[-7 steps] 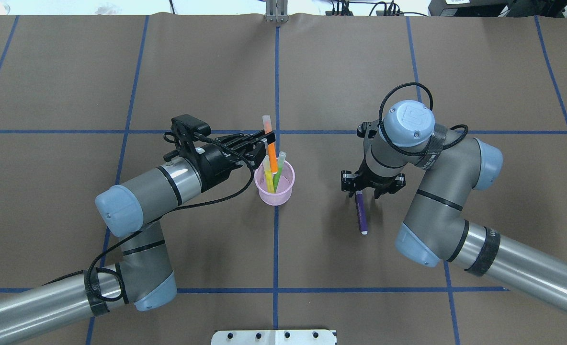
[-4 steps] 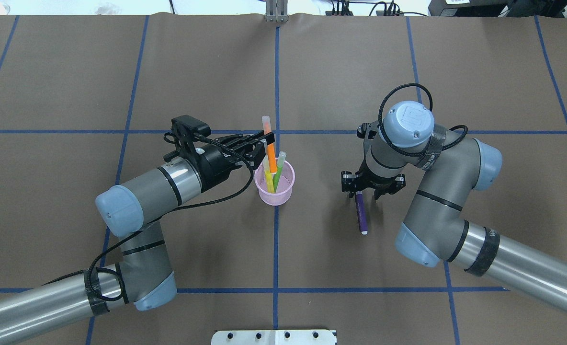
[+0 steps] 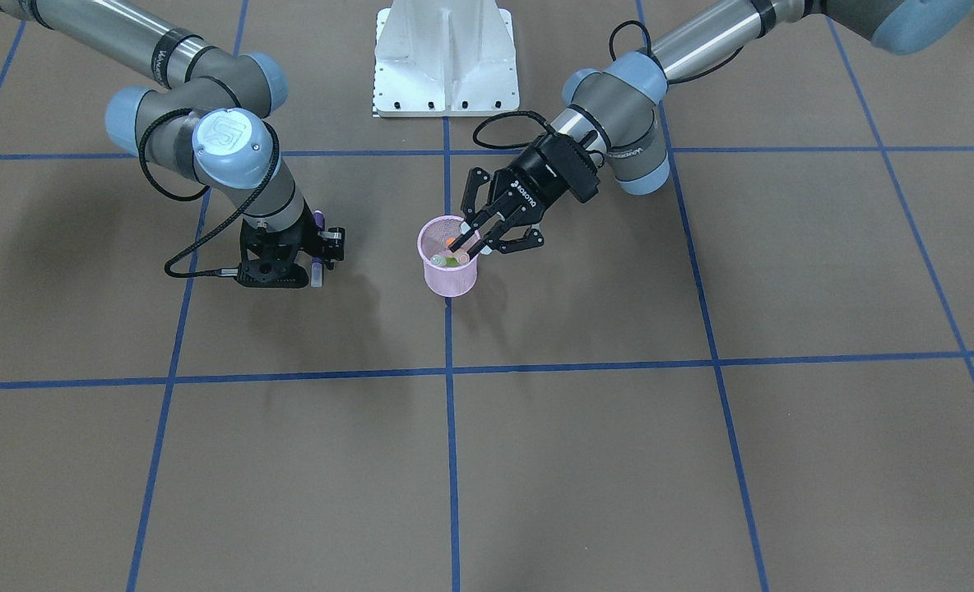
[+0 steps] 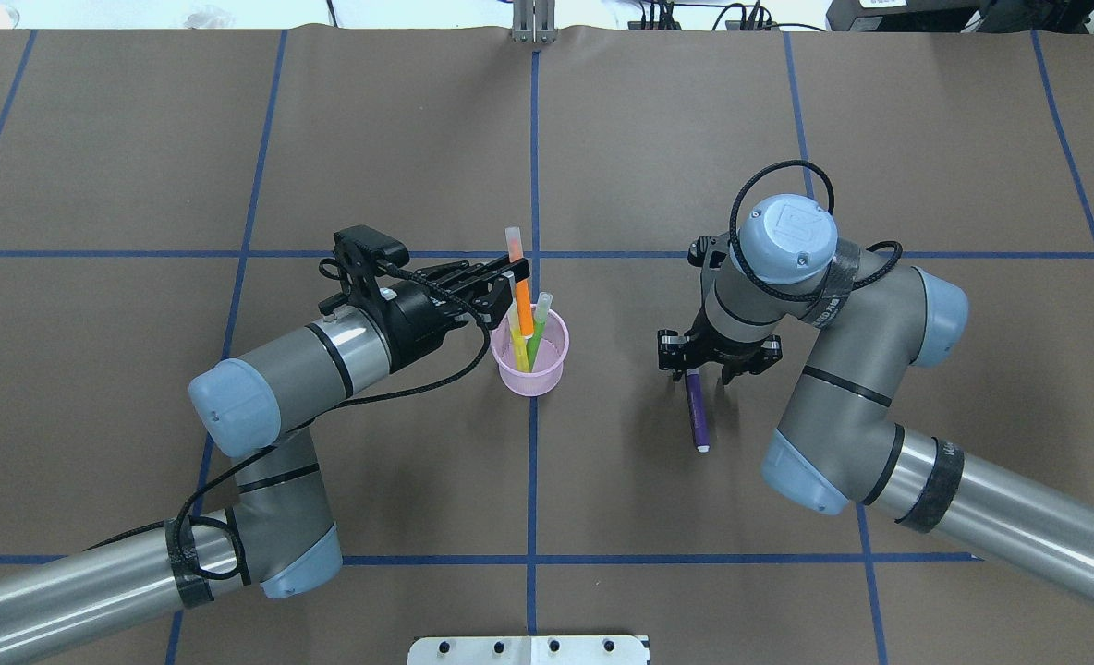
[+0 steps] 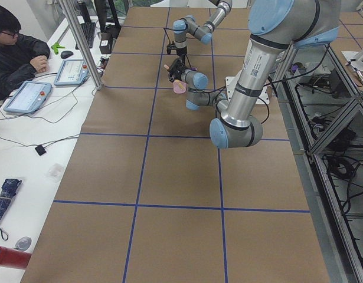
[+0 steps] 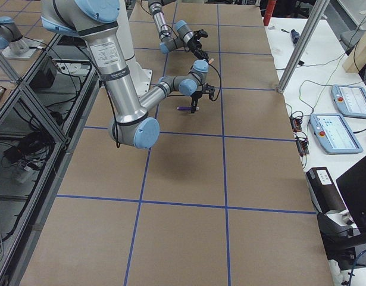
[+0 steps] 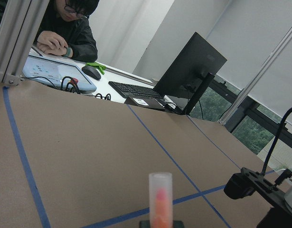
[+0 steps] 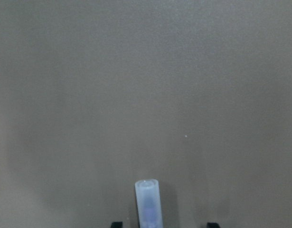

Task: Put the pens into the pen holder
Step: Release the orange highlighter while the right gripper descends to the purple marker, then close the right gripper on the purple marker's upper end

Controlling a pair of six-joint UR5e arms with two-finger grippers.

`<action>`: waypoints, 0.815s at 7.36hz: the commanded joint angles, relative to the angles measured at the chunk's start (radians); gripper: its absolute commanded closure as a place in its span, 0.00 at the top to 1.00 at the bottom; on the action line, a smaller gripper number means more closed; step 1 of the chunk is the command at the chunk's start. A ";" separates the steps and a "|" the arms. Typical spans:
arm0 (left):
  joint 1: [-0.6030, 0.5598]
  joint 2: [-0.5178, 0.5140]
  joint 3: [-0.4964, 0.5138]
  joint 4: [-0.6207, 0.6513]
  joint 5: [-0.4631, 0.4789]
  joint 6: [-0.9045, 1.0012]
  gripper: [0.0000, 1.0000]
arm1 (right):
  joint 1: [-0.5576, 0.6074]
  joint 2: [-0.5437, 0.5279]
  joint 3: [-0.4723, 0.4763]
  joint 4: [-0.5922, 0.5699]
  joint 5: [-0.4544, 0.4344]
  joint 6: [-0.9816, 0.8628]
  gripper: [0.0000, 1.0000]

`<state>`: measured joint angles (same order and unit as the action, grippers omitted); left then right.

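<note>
My left fingers (image 4: 501, 273) have sunk slightly, clamped on the orange pen (image 4: 523, 309), its tip inside the pen holder (image 4: 547, 374). The right fingers (image 4: 669, 351), open, straddle the far end of the purple pen (image 4: 696, 411), flat on the desk (image 4: 325, 139).

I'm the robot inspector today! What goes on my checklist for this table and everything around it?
Surface: brown table with blue grid lines.
Job's things: yellow pen and green pen stand in the pink pen holder; orange pen has its tip inside; purple pen lies flat outside.
Clutter: nothing seen.
Grippers: left gripper shut on orange pen; right gripper open over purple pen's end.
Cables: black cable loops at right wrist.
Surroundings: person seated at side desk.
</note>
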<state>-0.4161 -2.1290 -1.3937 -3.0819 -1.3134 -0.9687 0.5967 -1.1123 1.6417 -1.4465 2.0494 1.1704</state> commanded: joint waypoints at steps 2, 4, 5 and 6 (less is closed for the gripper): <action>0.000 -0.002 -0.001 -0.001 -0.003 -0.004 0.81 | 0.000 -0.001 0.000 0.000 0.000 -0.001 0.65; 0.003 -0.015 -0.001 0.000 -0.001 -0.007 0.99 | 0.000 -0.001 0.001 0.002 0.000 -0.001 0.61; 0.003 -0.015 -0.002 0.000 -0.001 -0.007 0.99 | 0.000 0.000 0.000 0.006 0.002 -0.001 0.61; 0.003 -0.015 -0.002 0.000 -0.001 -0.007 0.99 | -0.002 0.000 0.001 0.006 0.002 -0.003 0.61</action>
<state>-0.4128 -2.1436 -1.3954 -3.0819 -1.3148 -0.9752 0.5963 -1.1128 1.6420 -1.4422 2.0504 1.1685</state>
